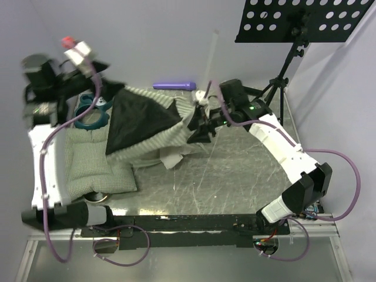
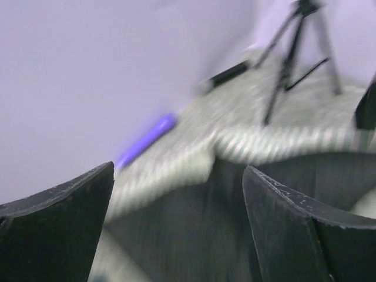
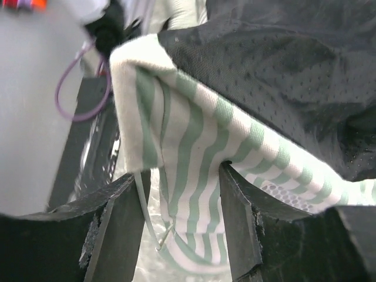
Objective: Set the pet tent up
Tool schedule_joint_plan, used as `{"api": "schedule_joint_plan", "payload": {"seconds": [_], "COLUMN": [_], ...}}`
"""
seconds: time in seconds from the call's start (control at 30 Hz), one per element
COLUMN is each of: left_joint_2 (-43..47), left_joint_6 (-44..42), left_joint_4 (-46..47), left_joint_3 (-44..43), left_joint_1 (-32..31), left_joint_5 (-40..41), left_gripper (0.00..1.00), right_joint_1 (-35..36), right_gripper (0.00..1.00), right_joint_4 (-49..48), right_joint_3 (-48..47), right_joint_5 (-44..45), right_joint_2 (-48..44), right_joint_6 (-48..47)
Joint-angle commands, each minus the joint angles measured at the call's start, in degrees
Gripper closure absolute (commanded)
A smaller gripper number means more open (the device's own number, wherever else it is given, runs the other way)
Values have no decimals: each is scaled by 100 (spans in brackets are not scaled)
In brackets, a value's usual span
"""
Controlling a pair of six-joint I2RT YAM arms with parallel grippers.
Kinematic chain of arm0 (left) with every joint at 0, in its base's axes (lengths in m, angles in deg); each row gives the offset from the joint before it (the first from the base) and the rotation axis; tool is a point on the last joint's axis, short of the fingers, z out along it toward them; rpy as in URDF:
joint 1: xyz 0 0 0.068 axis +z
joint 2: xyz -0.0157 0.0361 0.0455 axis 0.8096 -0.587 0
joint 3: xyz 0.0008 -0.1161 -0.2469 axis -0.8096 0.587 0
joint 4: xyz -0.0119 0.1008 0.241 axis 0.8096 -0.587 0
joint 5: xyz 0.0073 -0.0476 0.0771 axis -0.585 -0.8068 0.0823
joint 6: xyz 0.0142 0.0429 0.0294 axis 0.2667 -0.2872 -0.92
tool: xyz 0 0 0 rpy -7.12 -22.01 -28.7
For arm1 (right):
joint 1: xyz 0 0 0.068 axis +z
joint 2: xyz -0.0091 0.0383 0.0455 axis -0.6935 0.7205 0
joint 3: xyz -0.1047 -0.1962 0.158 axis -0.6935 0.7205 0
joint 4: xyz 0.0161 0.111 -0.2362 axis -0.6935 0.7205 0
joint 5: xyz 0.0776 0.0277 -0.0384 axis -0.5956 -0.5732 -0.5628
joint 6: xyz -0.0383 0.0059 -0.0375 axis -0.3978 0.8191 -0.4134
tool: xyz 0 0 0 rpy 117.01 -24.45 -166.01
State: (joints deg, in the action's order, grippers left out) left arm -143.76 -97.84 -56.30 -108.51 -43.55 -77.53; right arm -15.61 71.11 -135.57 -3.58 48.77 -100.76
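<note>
The pet tent [image 1: 147, 126] lies half raised in the middle of the table, its black lining facing up over green-and-white striped fabric. My right gripper [image 1: 198, 124] is closing on a fold of striped fabric [image 3: 188, 170] at the tent's right edge but does not grip it yet. A thin white cord [image 3: 145, 205] hangs by the left finger. A thin white pole [image 1: 212, 56] rises behind this gripper. My left gripper [image 1: 106, 100] is at the tent's left corner. Its fingers [image 2: 282, 229] are wide apart with blurred black lining [image 2: 188, 223] between them, gripping nothing.
A flat green-checked quilted cushion [image 1: 88, 158] lies at the left, beside the tent. A purple cylinder [image 1: 174, 86] lies at the back. A black music stand on a tripod [image 1: 288, 64] stands at the back right. The steel table [image 1: 235, 176] shows at the front right.
</note>
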Motion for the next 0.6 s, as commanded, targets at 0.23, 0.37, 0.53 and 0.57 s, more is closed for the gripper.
{"api": "schedule_joint_plan", "payload": {"seconds": [0.23,0.37,0.53,0.57], "left_joint_2": [-3236,-2739,-674,-445], "left_joint_6": [738,2028,2989,2972], "left_joint_4": [-552,270,3292,3410], "left_joint_3": [-2229,-915,1829,2032], "left_joint_1": [-2307,-2176,-1991,-1991], "left_joint_5": [1676,2187,2476,2616], "left_gripper": [0,0,0,0], "right_joint_1": [589,625,625,625], "right_gripper": [44,51,62,62], "right_joint_4": [979,863,925,951], "right_joint_3": [350,668,844,844], "right_joint_5": [503,705,759,750], "right_joint_2": [-54,-257,-345,-319], "right_joint_6": [-2439,-2508,-2852,-2878]}}
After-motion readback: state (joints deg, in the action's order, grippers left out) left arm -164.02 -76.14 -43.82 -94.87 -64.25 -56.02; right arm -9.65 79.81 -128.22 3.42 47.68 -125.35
